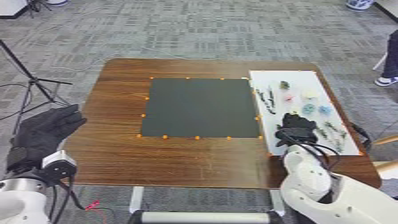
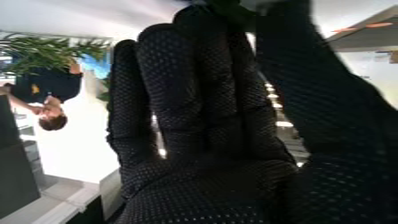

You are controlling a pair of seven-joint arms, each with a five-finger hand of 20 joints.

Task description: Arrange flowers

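And here's my right hand (image 1: pixel 298 130), fingers long and nearly straight, pointing away from me over the white board's (image 1: pixel 266 77) near half; anything at the fingertips, I can't tell. Blue flowers (image 1: pixel 308 108) lie just beyond, toward the board's right edge. My left hand (image 1: pixel 43 131), fingers extended, sits outside the table's (image 1: pixel 114 105) left edge.

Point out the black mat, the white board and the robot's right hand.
Black mat (image 1: pixel 202 107): head view, its middle.
White board (image 1: pixel 300 76): head view, bare far part.
Right hand (image 1: pixel 298 131): head view, middle of the glove.
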